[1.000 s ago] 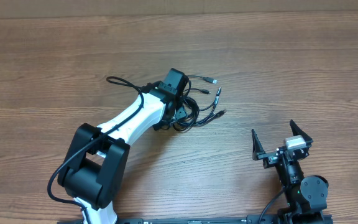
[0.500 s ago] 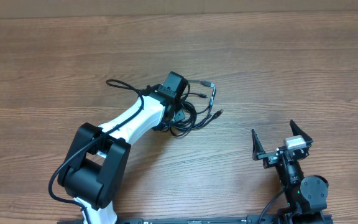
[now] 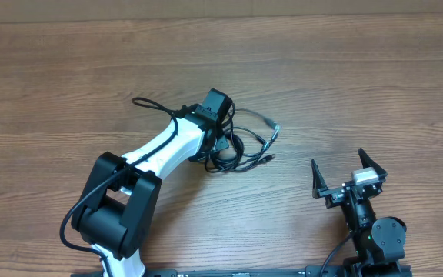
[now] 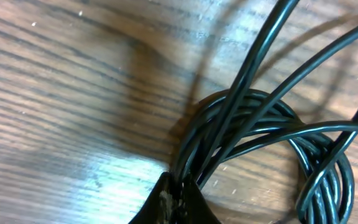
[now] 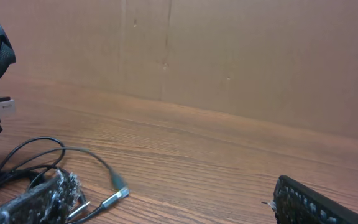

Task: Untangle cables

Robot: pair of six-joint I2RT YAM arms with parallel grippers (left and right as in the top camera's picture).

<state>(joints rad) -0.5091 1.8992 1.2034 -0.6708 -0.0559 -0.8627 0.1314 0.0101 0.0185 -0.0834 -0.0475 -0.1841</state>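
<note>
Jaws of L gripper (image 4: 176, 194) clenched on cables (image 4: 260, 118), coil bunched right at tips. Loose strands run out rightward from jaws, long axis approx sideways, silver plug (image 3: 274, 131) at far end. R gripper (image 3: 340, 169) jaws spread wide, well apart from cables.

a wooden table (image 3: 360, 77) carries a tangled heap of thin black cables (image 3: 235, 154).
</note>
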